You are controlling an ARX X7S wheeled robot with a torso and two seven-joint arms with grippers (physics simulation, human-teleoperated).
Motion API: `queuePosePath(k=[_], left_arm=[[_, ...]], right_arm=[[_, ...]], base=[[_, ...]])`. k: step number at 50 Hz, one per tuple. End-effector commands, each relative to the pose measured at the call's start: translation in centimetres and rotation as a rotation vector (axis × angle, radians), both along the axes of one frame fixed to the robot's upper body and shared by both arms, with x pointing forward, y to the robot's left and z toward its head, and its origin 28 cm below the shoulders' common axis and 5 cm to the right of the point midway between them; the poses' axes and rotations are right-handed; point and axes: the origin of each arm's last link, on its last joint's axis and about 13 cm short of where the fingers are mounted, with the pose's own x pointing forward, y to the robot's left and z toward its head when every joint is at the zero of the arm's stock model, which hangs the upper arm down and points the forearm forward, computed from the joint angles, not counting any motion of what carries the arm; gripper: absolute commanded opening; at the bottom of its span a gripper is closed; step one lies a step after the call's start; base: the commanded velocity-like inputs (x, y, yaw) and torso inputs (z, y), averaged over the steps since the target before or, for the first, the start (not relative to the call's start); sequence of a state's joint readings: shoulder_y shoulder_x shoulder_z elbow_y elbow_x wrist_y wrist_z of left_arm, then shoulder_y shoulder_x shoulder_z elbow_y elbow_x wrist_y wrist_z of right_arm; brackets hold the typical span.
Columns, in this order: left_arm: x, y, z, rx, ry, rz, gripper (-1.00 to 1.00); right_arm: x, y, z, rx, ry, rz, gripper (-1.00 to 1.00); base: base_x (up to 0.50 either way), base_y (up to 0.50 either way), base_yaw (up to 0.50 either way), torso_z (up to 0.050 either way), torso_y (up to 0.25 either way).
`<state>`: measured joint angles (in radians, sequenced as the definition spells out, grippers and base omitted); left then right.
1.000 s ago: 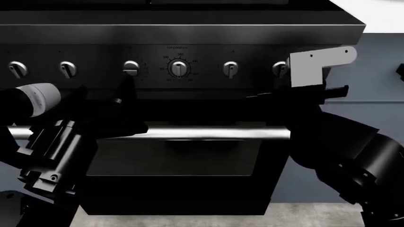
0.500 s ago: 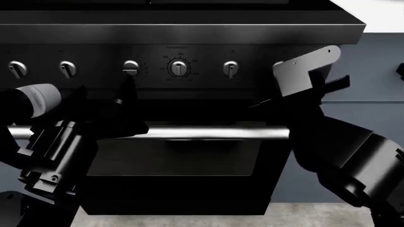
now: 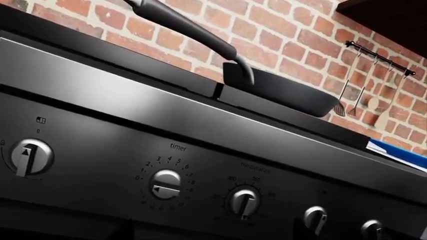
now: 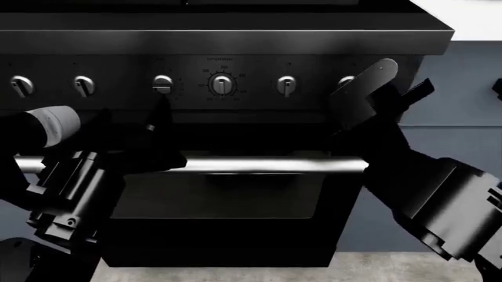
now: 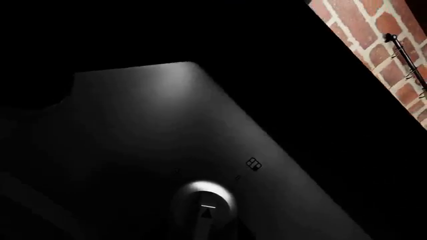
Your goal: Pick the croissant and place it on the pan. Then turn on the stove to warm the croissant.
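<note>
The black stove (image 4: 235,41) fills the head view with its row of silver knobs. My right gripper (image 4: 351,88) is at the far-right knob (image 4: 345,81), wrist rolled over, and looks shut on it. That knob (image 5: 203,205) sits close up in the dark right wrist view. My left gripper (image 4: 133,113) hangs open and empty just below the third knob (image 4: 162,85). In the left wrist view the dark grey pan (image 3: 287,92) stands on the stove (image 3: 133,100), its long handle (image 3: 187,25) pointing outward. The croissant is not visible; the pan's wall hides its inside.
The steel bar handle (image 4: 259,165) of the oven door crosses behind both arms. Grey-blue cabinets (image 4: 462,106) stand right of the stove. A blue plate's edge (image 3: 400,152) shows beyond the pan. Utensils (image 3: 360,95) hang on the brick wall.
My right wrist has rolled counter-clockwise at the far-right knob, its grey bracket tilting over and shifting left. The left arm has barely moved.
</note>
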<state>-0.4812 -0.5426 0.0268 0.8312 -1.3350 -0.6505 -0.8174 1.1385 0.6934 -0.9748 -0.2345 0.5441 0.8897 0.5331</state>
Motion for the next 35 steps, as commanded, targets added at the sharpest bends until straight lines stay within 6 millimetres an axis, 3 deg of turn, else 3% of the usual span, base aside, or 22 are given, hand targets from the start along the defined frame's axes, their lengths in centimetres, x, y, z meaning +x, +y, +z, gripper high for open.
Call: queuePosePath(k=[1,26,27,35], left_arm=[[0.1,0.0,-0.1,-0.001,0.004,-0.001,1.0],[-0.2,-0.1,0.0,-0.001,-0.003,-0.005,1.0],[-0.2,-0.1,0.1,-0.001,-0.003,-0.005,1.0],[-0.3,-0.1,0.1,-0.002,-0.005,-0.006,1.0]], right_arm=[[0.2,0.8,1.4,-0.06,0.004,0.112,-1.0],[-0.7,0.5,2.1,-0.069,0.029,0.113,-1.0],[-0.8,0.5,2.2,-0.068,0.028,0.114,1.0],[-3.3,1.0,3.2,-0.011,0.008,0.124,1.0]], base=[[0.0,0.0,0.01,0.0,0.0],[0.0,0.0,0.0,0.0,0.0],[0.0,0.0,0.0,0.0,0.01],[0.0,0.0,0.0,0.0,0.0]])
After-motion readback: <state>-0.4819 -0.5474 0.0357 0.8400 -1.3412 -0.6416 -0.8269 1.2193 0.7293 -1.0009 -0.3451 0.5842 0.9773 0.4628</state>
